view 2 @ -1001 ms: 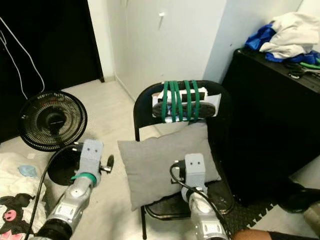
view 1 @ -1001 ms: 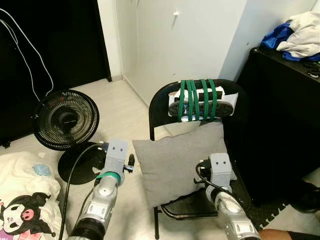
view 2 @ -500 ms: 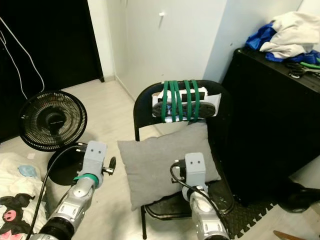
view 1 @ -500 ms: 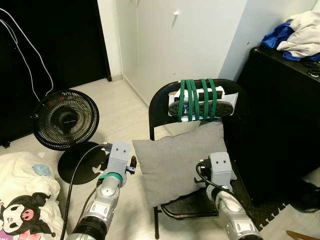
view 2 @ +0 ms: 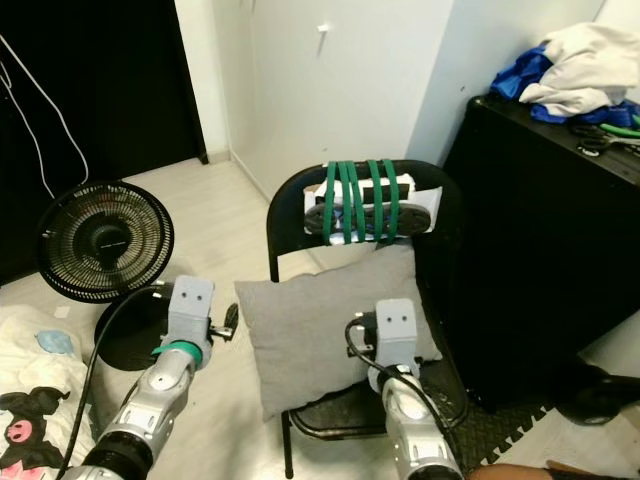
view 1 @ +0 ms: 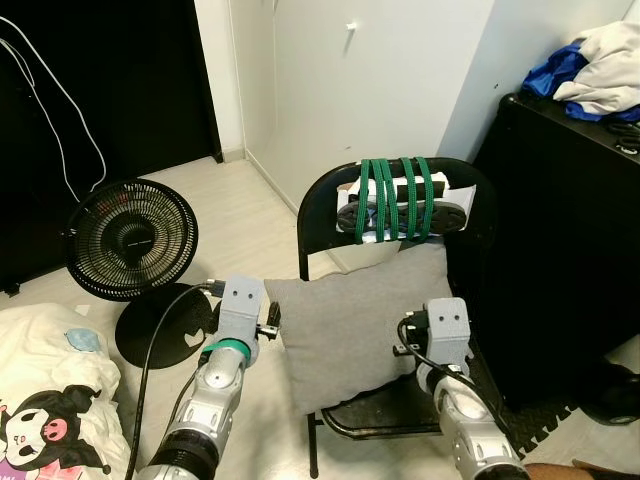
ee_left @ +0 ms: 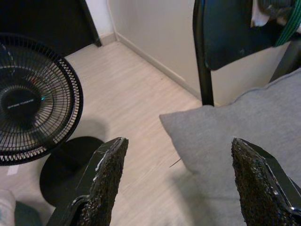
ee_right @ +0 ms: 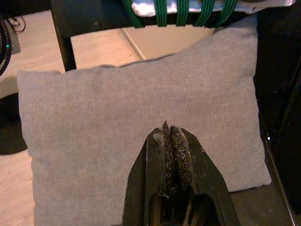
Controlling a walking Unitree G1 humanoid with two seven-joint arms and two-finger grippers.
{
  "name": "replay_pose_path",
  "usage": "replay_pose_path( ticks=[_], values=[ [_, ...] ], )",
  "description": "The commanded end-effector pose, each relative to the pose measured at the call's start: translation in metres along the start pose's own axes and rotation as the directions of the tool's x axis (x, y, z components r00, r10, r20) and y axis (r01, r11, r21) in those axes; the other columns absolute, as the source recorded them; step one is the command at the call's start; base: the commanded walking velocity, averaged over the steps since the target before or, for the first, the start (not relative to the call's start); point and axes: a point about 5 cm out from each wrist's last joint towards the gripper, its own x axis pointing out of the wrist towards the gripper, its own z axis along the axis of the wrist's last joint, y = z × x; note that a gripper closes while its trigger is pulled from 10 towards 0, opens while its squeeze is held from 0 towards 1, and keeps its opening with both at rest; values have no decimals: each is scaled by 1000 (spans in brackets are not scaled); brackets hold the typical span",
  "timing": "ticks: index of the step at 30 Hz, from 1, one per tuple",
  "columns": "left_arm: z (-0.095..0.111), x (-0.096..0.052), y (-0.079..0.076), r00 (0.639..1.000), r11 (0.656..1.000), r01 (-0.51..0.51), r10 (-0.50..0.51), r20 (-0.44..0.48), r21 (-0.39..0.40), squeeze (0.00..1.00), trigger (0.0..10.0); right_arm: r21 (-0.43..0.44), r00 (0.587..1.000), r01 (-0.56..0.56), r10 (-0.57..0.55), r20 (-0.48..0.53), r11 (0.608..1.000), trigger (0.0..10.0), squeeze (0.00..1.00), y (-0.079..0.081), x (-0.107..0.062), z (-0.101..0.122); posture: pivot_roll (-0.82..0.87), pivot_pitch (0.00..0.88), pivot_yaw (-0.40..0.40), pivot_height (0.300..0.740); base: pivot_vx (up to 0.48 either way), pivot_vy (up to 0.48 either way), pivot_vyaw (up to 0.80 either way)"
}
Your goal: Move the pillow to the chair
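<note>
Pale floor holds fan (view 1: 130, 240) beside pillow-laden (view 1: 360, 325) chair (view 1: 400, 215).

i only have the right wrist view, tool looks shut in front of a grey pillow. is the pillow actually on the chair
Observer: Yes. The pillow stands on the seat of the chair, leaning against its backrest; its left part overhangs the seat edge.
Operator: where's the left tool
Observer: The left tool is open, level with the pillow's overhanging left corner; one finger is over the floor, the other over the fabric.
Operator: anything near the chair on that side
Observer: A black fan stands on the floor to the chair's left.
Operator: and on my side
Observer: A black cabinet stands right beside the chair, with clothes piled on top.
</note>
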Motion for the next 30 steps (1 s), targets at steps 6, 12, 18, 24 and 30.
replay_pose_path(
  ticks=[6,12,18,24,30],
  values=[
    [2,1,0,1000,1000,-7,7,7,-18,0,10000,35,999,-9,7,51,999,10000,0,6,3,9,-19,0,15,740,0,0,0],
    [2,0,4,998,997,-61,62,21,-53,0,10000,2,998,-57,57,33,998,10000,0,8,5,9,2,0,-48,740,0,0,0],
    [1,-2,5,997,996,-68,70,24,-59,0,10000,-1,998,-61,61,34,998,10000,0,9,8,11,5,0,-46,740,0,0,0],
    [2,-3,6,997,996,-61,63,36,-64,0,10000,-18,997,-71,72,38,997,10000,0,14,6,9,-1,0,-18,740,0,0,0],
    [3,-4,5,998,997,-48,50,43,-60,0,10000,-37,996,-83,85,41,996,10000,0,15,0,4,-5,0,3,740,0,0,592]
  ],
)
